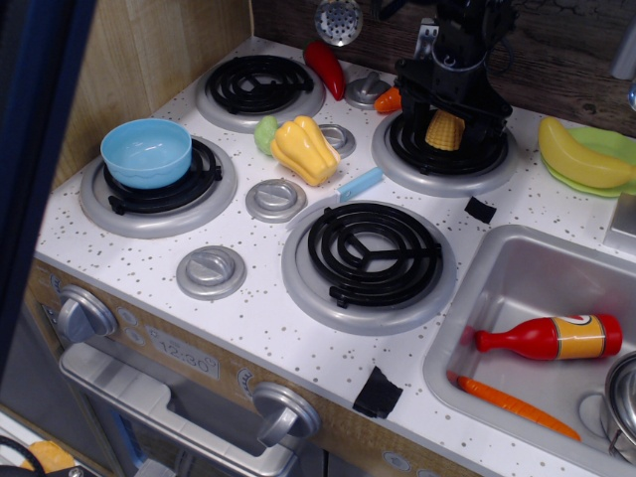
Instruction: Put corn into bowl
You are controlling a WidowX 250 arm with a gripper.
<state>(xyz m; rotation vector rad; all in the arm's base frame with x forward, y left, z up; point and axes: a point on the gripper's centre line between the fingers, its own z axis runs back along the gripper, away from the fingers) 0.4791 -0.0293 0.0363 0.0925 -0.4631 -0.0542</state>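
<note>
Partly hidden: corn [444,130] upper right, gripper [447,124] fingers straddling it, pinch unclear. Bowl [146,152] left; pepper [303,150] between.

Your claw [445,127] sits over the back right burner [445,151] with the corn [444,130] between its fingers. The pepper [303,150] lies on the counter [238,318] to its left, the bowl [146,152] farther left on the front burner [159,185], the banana [581,156] to its right.

Oven panel display [186,356] reads roughly "12:30", faint; bottle label [579,333] unreadable.
</note>
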